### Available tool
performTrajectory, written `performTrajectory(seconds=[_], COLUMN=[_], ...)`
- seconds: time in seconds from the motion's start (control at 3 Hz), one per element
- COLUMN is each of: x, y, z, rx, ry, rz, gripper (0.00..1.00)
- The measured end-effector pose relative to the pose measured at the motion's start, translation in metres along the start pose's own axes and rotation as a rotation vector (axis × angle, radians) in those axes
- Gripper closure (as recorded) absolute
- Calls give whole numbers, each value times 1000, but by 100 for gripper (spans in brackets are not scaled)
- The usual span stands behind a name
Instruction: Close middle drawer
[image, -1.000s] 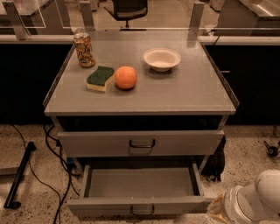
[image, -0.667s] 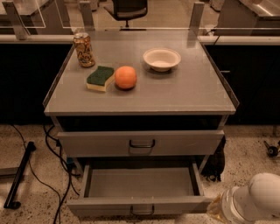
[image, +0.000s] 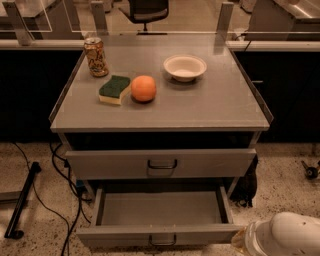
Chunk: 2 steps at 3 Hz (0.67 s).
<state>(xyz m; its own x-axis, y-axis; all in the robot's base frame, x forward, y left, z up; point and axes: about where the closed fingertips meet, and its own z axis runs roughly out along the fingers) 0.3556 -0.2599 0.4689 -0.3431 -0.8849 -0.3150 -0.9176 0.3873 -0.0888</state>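
The middle drawer (image: 160, 209) is pulled out towards me, a wide shallow grey tray that looks empty. Its low flat front (image: 115, 236) carries a small loop handle (image: 163, 241) at the bottom edge of the view. Above it is the taller top drawer front (image: 110, 164) with its own handle. The lowest drawer is out of view. A white rounded part of my arm (image: 286, 234) shows at the bottom right, just right of the open drawer's front corner. The gripper's tip shows just left of the white part.
On the cabinet top (image: 210, 107) stand a drink can (image: 95, 56), a green and yellow sponge (image: 114, 89), an orange (image: 143, 88) and a white bowl (image: 185, 67). Black cables (image: 60, 175) and a black bar (image: 21, 206) lie on the floor at left.
The white arm part at the bottom right has shifted slightly down and left. The middle drawer has not moved.
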Motion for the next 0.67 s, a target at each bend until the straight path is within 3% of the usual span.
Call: performTrajectory(seconds=[0.33, 0.67], x=[7, 7], y=[7, 7], z=[49, 50], rx=[-39, -38], ry=[-25, -25], rz=[7, 6], gripper=[100, 100])
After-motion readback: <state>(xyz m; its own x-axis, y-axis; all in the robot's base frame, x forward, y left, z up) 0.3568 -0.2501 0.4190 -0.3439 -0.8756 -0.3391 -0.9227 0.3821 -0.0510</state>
